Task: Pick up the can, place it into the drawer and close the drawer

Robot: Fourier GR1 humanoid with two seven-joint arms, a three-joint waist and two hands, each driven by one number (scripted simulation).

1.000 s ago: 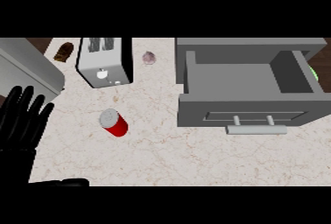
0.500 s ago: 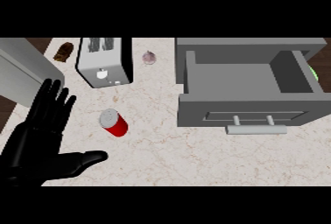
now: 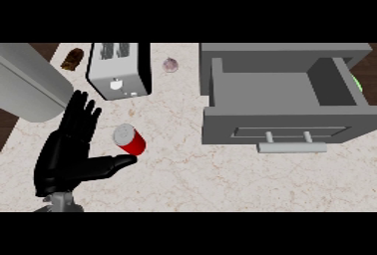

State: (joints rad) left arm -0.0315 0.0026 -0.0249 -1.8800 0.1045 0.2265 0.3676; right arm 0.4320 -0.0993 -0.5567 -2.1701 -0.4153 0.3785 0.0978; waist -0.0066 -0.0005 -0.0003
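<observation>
A red can [image 3: 129,139] with a silver top stands on the pale marbled counter, left of centre. My left hand [image 3: 66,159] is just left of it, open, with the fingers straight and pointing away from me. Its thumb stretches out under the can's near side, touching or nearly touching it. The grey drawer [image 3: 287,122] is pulled open at the right, and its inside shows nothing. A light handle [image 3: 291,147] is on its front. My right hand does not show.
A silver toaster [image 3: 117,69] stands behind the can. A small pinkish object [image 3: 171,64] lies next to it and a brown object [image 3: 72,59] lies at the back left. A large grey rounded body [image 3: 26,82] fills the left side.
My left hand has moved right and forward from the left edge, stopping beside the can with its thumb under it. The can and drawer have not moved.
</observation>
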